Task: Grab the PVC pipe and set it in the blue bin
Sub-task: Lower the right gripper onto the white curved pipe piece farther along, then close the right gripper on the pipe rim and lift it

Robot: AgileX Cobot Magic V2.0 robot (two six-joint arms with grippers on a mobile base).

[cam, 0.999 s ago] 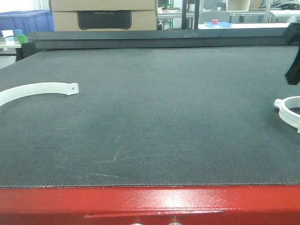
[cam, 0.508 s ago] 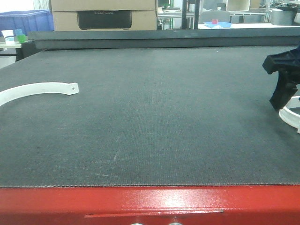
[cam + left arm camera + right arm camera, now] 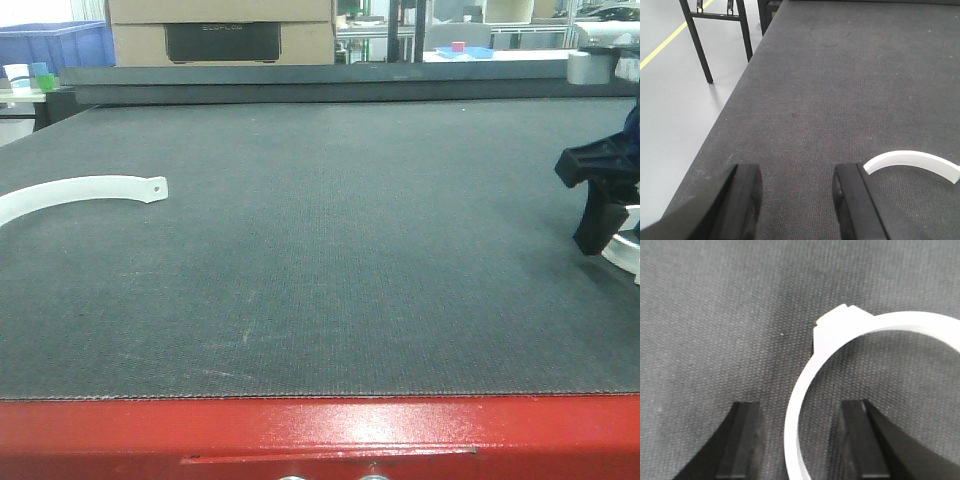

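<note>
Counter: dark mat.
PVC ring: lies flat on the counter, far right edge of the front view.
Right gripper: fingers spread, straddling the ring's left wall (contact cannot be told).
Left gripper: fingers spread, grasping nothing; white arc at lower right.
Blue bin: upper left, beyond the counter.

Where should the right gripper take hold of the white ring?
On the thin wall of the ring, near its tab, coming from above: the ring lies flat on the mat, so one finger goes inside and one outside. The right gripper is open astride that wall.
</note>
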